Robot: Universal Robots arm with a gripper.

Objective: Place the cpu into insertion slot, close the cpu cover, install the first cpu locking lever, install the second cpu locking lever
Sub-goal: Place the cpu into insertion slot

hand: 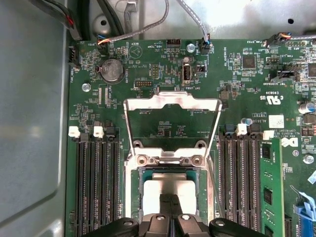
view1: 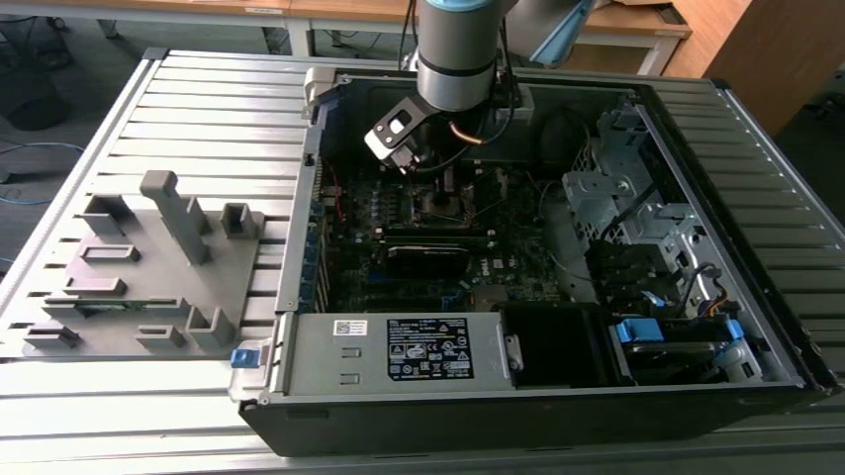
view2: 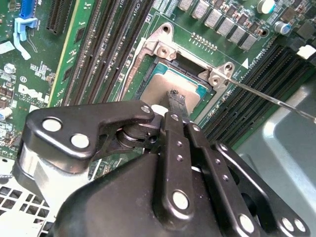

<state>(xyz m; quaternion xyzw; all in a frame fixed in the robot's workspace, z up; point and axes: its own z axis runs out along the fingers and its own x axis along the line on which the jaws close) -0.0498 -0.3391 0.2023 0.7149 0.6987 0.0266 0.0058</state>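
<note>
The cpu lies flat in the insertion slot on the green motherboard. Its dull grey top faces up. My gripper is shut, with its fingertips pressed together right over the middle of the cpu top, touching it or just above it. The cpu cover stands open, hinged up on the far side of the slot. A thin metal locking lever sticks out unlatched beside the slot. In the exterior view the gripper hangs inside the open computer case above the slot.
Long black memory slots flank the socket on both sides. A power supply and a drive cage crowd the case. A grey fixture block sits on the slatted table at the exterior view's left.
</note>
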